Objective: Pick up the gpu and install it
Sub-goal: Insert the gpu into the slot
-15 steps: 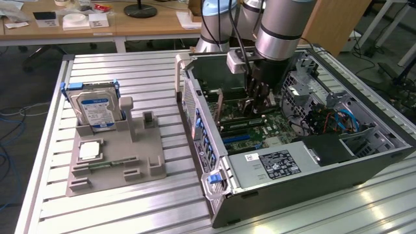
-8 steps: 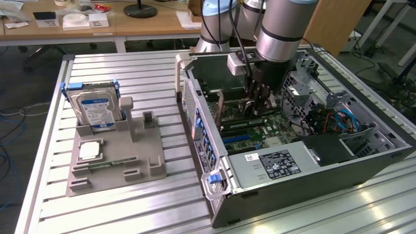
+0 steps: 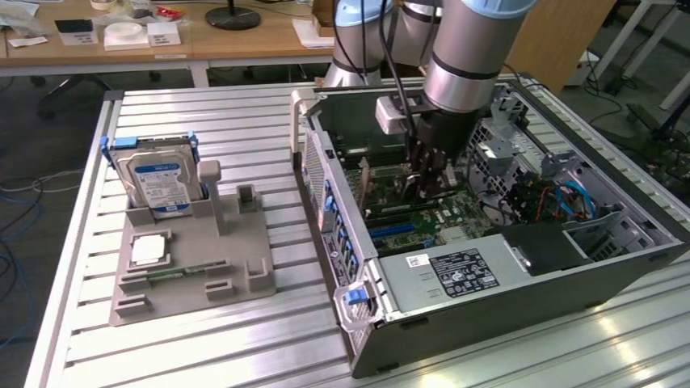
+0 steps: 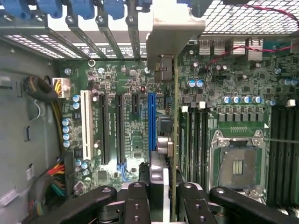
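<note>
Clamped in the claw [image 4: 161, 198]: gpu [image 4: 174, 116], held edge-on inside the open computer case [image 3: 603, 275], hanging over the motherboard [image 4: 121, 93] beside the blue slot [image 4: 151, 121], bracket toward the rear openings for seating.

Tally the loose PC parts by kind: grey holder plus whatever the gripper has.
hard drive: 1, upright in the grey holder
memory stick: 1, lying in the holder
square silver chip: 1, flat on the holder
gpu: 1, in the gripper, inside the open case
Total: 4
</note>
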{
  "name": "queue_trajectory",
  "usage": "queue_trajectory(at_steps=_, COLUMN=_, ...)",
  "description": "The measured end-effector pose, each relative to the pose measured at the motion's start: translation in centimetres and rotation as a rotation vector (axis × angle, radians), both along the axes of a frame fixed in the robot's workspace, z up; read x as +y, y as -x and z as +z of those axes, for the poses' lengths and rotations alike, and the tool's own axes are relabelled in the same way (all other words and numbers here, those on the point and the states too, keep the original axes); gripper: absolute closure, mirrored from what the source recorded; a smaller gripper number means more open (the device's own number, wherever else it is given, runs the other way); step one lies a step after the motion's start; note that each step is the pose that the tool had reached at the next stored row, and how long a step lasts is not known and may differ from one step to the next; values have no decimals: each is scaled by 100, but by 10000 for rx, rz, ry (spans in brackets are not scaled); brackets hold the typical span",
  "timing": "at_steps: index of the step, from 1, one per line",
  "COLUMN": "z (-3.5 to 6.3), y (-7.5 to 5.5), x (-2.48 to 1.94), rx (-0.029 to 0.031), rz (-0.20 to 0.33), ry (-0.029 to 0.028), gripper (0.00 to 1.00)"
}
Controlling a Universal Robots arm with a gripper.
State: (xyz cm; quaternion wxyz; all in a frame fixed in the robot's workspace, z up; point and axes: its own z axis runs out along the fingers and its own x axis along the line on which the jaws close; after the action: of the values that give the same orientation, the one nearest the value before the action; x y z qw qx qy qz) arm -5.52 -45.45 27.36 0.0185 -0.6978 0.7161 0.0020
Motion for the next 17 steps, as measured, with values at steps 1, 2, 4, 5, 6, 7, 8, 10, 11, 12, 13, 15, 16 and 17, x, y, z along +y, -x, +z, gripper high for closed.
queue_trajectory(at_steps=1, z=-19, y=7, x=0, rx=1, rz=0, ry=0, gripper=72)
queue_trajectory(at_steps=2, z=-35, y=7, x=0, rx=6, rz=1, ry=0, gripper=72)
queue_trajectory(at_steps=4, z=-58, y=7, x=-8, rx=11, rz=3, ry=2, gripper=72)
queue_trajectory(at_steps=5, z=-66, y=8, x=-17, rx=12, rz=2, ry=1, gripper=72)
queue_trajectory(at_steps=6, z=-75, y=8, x=-24, rx=12, rz=1, ry=0, gripper=72)
queue_trajectory(at_steps=7, z=-83, y=8, x=-28, rx=12, rz=1, ry=-2, gripper=72)
queue_trajectory(at_steps=8, z=-91, y=12, x=-29, rx=12, rz=-2, ry=-1, gripper=72)
queue_trajectory(at_steps=10, z=-104, y=22, x=-30, rx=14, rz=0, ry=1, gripper=72)
queue_trajectory(at_steps=11, z=-112, y=29, x=-29, rx=15, rz=1, ry=0, gripper=72)
queue_trajectory(at_steps=12, z=-119, y=34, x=-29, rx=16, rz=1, ry=0, gripper=72)
queue_trajectory(at_steps=13, z=-125, y=34, x=-30, rx=18, rz=2, ry=0, gripper=72)
queue_trajectory(at_steps=15, z=-132, y=37, x=-38, rx=20, rz=2, ry=2, gripper=72)
queue_trajectory(at_steps=16, z=-137, y=36, x=-44, rx=20, rz=2, ry=1, gripper=72)
queue_trajectory(at_steps=17, z=-141, y=37, x=-49, rx=20, rz=1, ry=1, gripper=72)
